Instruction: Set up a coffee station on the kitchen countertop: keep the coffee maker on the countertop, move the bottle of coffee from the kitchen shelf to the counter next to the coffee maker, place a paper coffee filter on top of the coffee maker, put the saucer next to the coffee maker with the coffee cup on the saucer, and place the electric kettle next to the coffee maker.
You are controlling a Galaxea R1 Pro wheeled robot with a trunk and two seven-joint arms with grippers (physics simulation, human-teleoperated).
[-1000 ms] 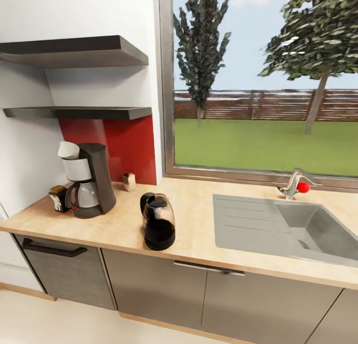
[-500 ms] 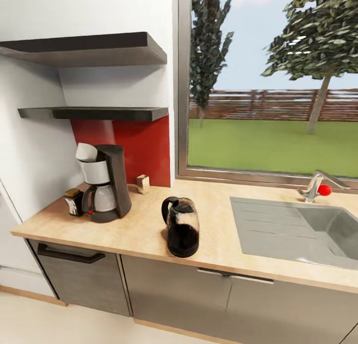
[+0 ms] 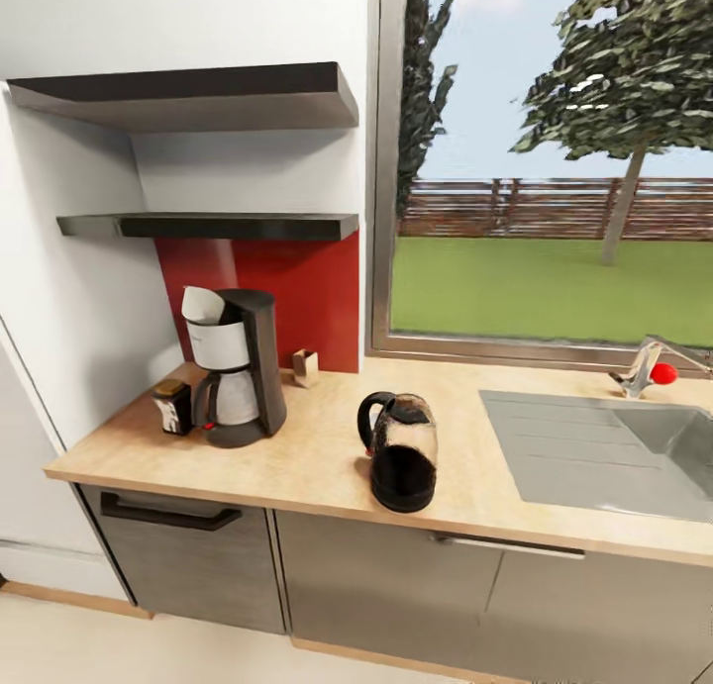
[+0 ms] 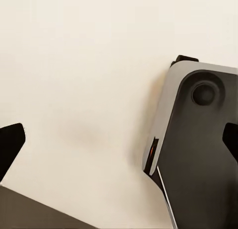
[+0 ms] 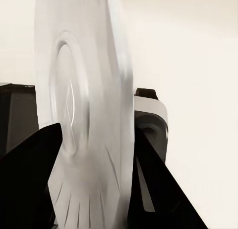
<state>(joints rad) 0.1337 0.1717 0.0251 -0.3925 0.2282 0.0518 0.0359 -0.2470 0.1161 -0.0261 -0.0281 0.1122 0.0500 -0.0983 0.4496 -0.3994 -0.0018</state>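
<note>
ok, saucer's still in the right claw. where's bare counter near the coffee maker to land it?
Best patch: the kitchen countertop between the coffee maker and the electric kettle, bounded by the front edge. More bare room lies between the kettle and the sink. Crowded: the maker's left, where the bottle of coffee sits close by, and behind it near the small wooden block.
</note>
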